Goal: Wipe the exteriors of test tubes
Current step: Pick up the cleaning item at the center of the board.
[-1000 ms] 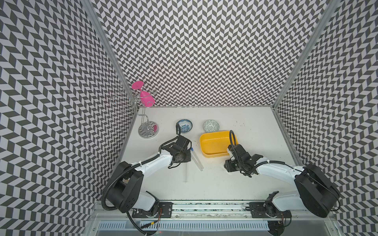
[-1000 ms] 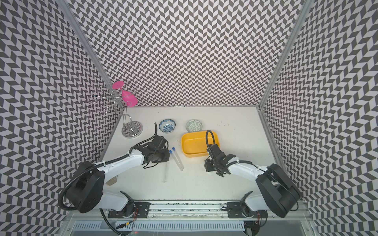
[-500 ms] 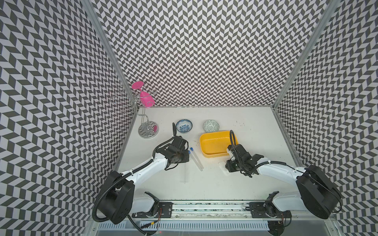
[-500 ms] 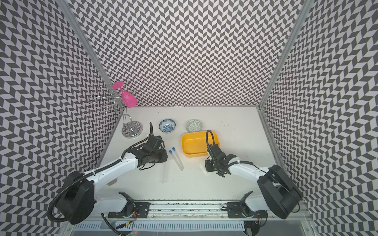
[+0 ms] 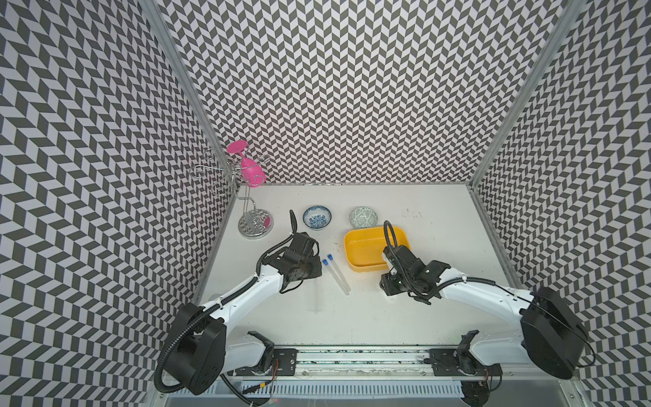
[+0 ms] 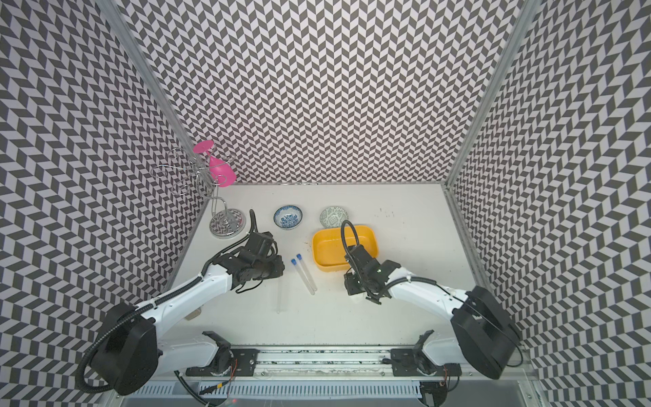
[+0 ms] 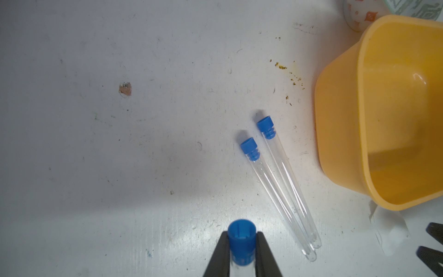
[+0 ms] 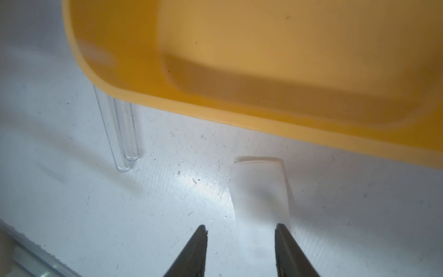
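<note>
My left gripper (image 7: 241, 236) is shut on the blue cap of one test tube (image 7: 240, 239). That tube's clear body (image 5: 316, 296) runs from the gripper (image 5: 313, 273) toward the table's front edge. Two more blue-capped test tubes (image 5: 336, 273) (image 7: 275, 187) lie side by side on the table, between the left gripper and the yellow tub. My right gripper (image 8: 241, 230) (image 5: 387, 286) stands open, low over a small white tissue (image 8: 259, 187) in front of the tub. Nothing is pinched between its fingers. The closed ends of the lying tubes (image 8: 124, 144) show to its side.
A yellow tub (image 5: 352, 243) (image 8: 215, 117) sits right of centre, close behind the right gripper. A blue-patterned bowl (image 5: 317, 217) and a green-patterned bowl (image 5: 363, 216) stand behind. A wire glass rack (image 5: 255, 225) holding a pink glass (image 5: 252, 172) fills the back left corner.
The left arm has swung slightly left with the tube still held. The right gripper has edged left over the tissue. Neither gripper's jaws have changed.
</note>
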`<state>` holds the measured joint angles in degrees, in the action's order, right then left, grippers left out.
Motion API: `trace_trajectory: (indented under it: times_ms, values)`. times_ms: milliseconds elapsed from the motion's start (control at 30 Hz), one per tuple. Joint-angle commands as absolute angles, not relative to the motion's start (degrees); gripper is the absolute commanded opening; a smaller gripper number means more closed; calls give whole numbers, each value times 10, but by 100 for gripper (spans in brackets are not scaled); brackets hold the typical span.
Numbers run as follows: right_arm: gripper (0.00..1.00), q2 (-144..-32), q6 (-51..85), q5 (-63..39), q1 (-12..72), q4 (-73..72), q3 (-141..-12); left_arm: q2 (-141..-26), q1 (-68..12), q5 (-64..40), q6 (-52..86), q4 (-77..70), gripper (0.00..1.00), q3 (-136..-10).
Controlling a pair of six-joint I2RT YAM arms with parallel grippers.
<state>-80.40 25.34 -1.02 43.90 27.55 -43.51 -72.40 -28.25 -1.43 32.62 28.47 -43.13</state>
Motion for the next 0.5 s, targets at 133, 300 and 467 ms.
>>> trace_trajectory:
  times_ms: [133, 300, 467]
  values:
    - [37, -858, 275, 28, 451, 247, -441, -707, -272, -20, 319, 301, 18, -424]
    - [37, -856, 279, 47, 451, 250, -436, -701, -267, -22, 316, 304, 18, -421]
    - [38, -827, 278, 59, 452, 266, -446, -698, -262, -24, 313, 305, 18, -418]
